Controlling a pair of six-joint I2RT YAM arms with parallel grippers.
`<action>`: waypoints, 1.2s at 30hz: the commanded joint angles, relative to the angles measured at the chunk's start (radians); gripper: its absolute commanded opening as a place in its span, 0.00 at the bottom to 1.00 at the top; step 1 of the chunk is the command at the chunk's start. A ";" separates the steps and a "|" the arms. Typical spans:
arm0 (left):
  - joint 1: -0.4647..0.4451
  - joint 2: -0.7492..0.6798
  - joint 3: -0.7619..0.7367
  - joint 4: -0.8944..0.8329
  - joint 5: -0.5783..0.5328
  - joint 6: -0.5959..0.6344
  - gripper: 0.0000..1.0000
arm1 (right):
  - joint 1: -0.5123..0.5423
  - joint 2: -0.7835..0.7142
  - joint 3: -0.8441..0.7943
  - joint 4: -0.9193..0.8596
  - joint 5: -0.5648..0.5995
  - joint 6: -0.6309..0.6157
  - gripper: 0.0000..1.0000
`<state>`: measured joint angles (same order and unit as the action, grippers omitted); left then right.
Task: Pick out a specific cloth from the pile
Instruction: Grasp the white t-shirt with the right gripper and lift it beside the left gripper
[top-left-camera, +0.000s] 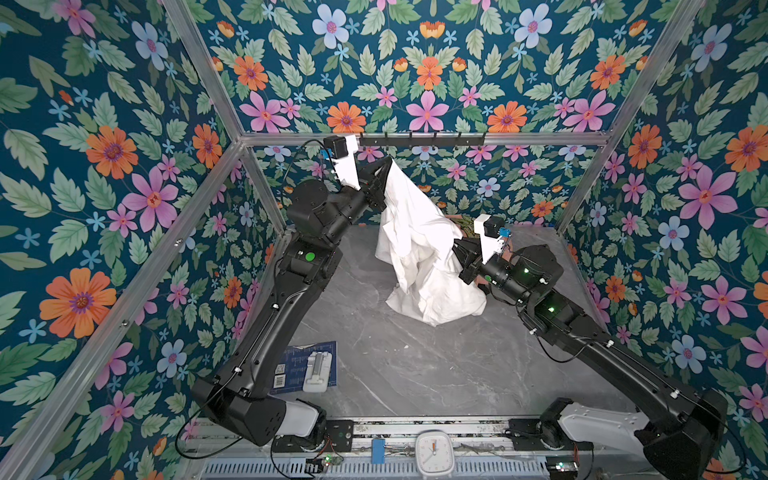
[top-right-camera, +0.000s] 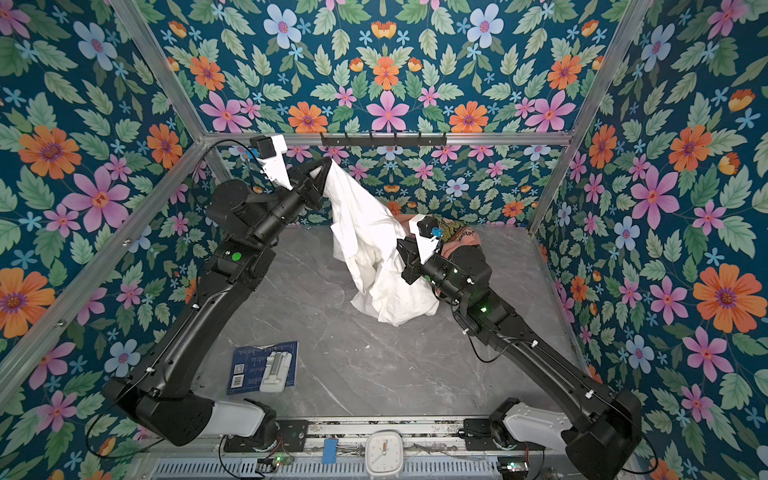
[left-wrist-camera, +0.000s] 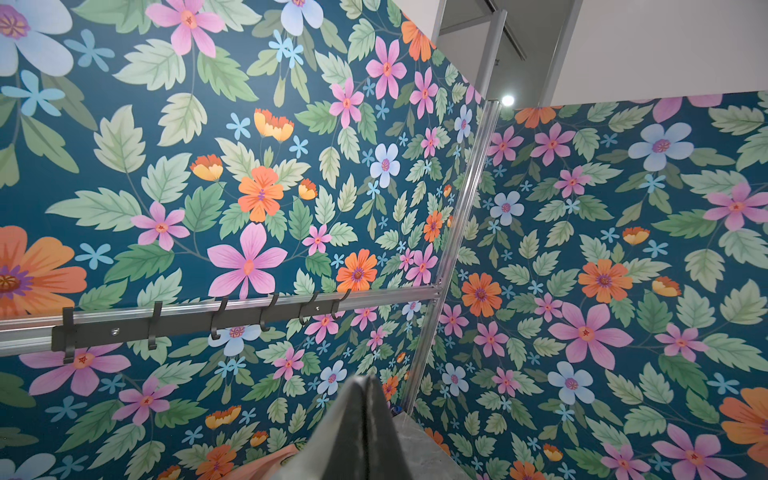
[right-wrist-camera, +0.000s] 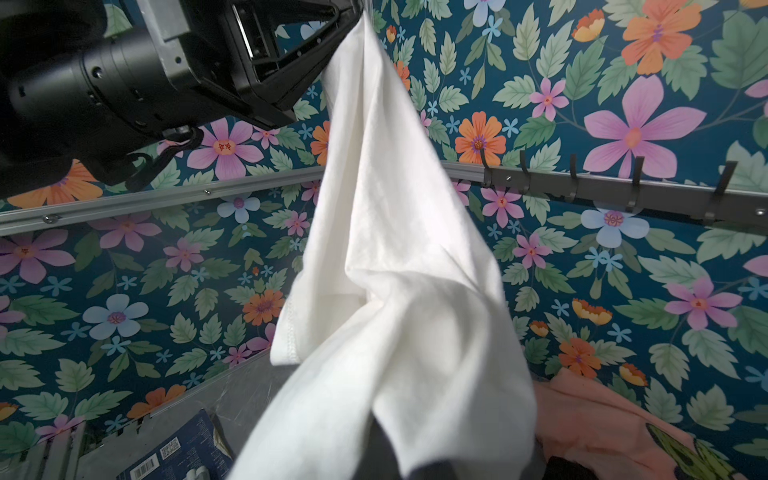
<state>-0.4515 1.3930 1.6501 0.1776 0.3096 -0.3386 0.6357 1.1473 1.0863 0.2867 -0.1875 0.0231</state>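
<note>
the left hand (top-left-camera: 385, 165) is raised high and clamped together on the top edge of the cloth (top-left-camera: 419, 249), so that the white fabric hangs free and comes away from the pile (right-wrist-camera: 582, 440) (its peach-pink shirt (right-wrist-camera: 615, 411) lies just behind). the right hand (top-left-camera: 458, 246) is closed too and seems to pinch a lower fold, though fabric covers its tips. the cloth stretches between both hands, and its bottom end rests on the tabletop (top-left-camera: 415, 374).
</note>
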 joint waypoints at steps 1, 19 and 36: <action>0.000 -0.023 0.011 -0.009 -0.015 0.020 0.00 | 0.002 -0.039 0.018 -0.023 0.020 -0.001 0.00; -0.003 -0.151 -0.038 -0.082 0.012 -0.030 0.00 | 0.002 -0.261 0.072 -0.356 0.000 0.109 0.00; -0.018 -0.333 -0.170 -0.269 0.026 -0.087 0.00 | 0.002 -0.418 0.052 -0.560 -0.012 0.159 0.00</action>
<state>-0.4698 1.0775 1.4906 -0.0711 0.3359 -0.4065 0.6365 0.7372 1.1263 -0.2596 -0.1818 0.1646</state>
